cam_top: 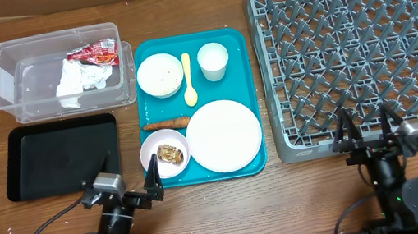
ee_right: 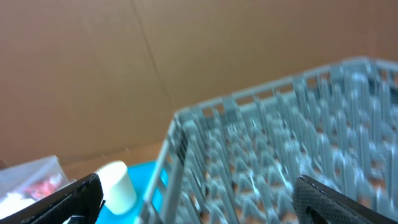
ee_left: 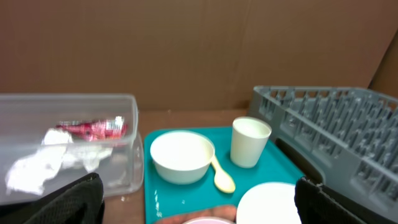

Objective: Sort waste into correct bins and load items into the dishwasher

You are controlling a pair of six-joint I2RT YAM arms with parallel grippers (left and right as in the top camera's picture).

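A teal tray (cam_top: 236, 50) holds a white bowl (cam_top: 160, 75), a yellow spoon (cam_top: 188, 79), a white cup (cam_top: 213, 61), a carrot (cam_top: 165, 124), a white plate (cam_top: 223, 135) and a small bowl of food scraps (cam_top: 166, 153). The grey dish rack (cam_top: 360, 44) stands to the right. My left gripper (cam_top: 129, 177) is open and empty at the tray's front left corner. My right gripper (cam_top: 368, 128) is open and empty at the rack's front edge. The left wrist view shows the bowl (ee_left: 181, 156), spoon (ee_left: 221, 177) and cup (ee_left: 249, 142).
A clear plastic bin (cam_top: 5, 58) at the back left holds a red wrapper (cam_top: 94, 53) and crumpled white paper (cam_top: 77, 78). A black tray (cam_top: 61, 156) lies in front of it. Brown cardboard walls stand behind the table.
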